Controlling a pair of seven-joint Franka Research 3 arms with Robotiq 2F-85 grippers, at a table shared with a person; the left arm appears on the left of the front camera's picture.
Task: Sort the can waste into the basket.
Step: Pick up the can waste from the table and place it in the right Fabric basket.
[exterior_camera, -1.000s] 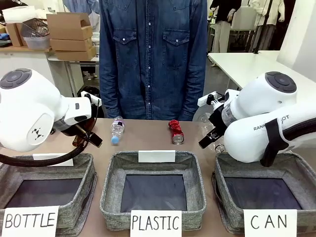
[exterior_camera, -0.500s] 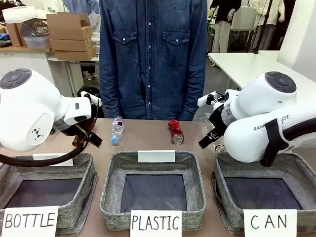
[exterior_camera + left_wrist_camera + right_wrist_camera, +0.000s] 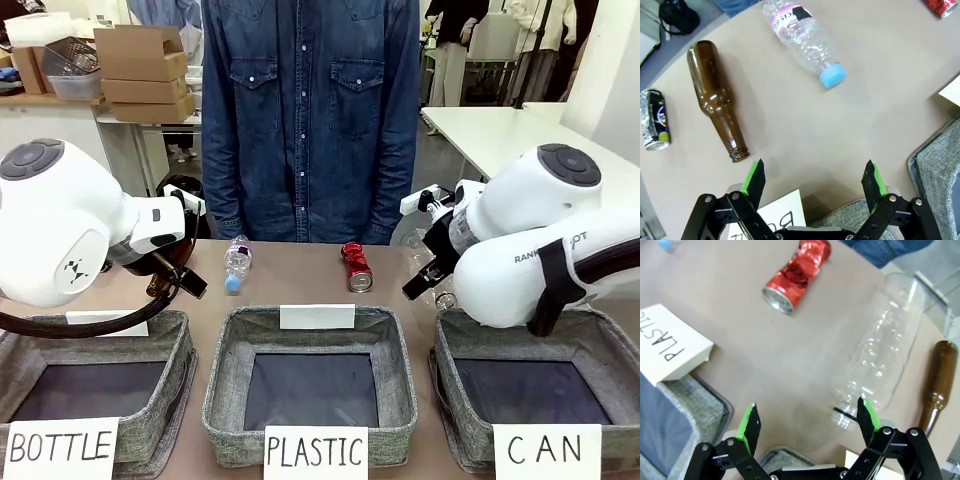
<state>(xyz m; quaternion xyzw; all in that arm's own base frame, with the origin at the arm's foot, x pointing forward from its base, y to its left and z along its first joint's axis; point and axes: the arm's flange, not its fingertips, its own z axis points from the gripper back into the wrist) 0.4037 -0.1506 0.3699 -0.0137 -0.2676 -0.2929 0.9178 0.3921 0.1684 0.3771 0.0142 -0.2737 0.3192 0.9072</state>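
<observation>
A crushed red can [image 3: 355, 267] lies on the table in front of the person; the same red can [image 3: 797, 275] appears at the top of the right wrist view, ahead of my open right gripper [image 3: 806, 422]. A black printed can [image 3: 655, 126] lies at the left edge of the left wrist view, beyond a brown bottle. My left gripper [image 3: 815, 177] hangs open over bare table, holding nothing. The basket signed "CAN" [image 3: 600, 345] sits at the front right, under my right arm, and nothing lies on its dark bottom.
A clear bottle with a blue cap [image 3: 805, 42] and a brown glass bottle [image 3: 717, 100] lie near my left gripper. Another clear bottle [image 3: 880, 355] and a brown bottle [image 3: 935, 385] lie by my right gripper. Bins signed "PLASTIC" [image 3: 312, 385] and "BOTTLE" [image 3: 170, 380] stand beside the basket.
</observation>
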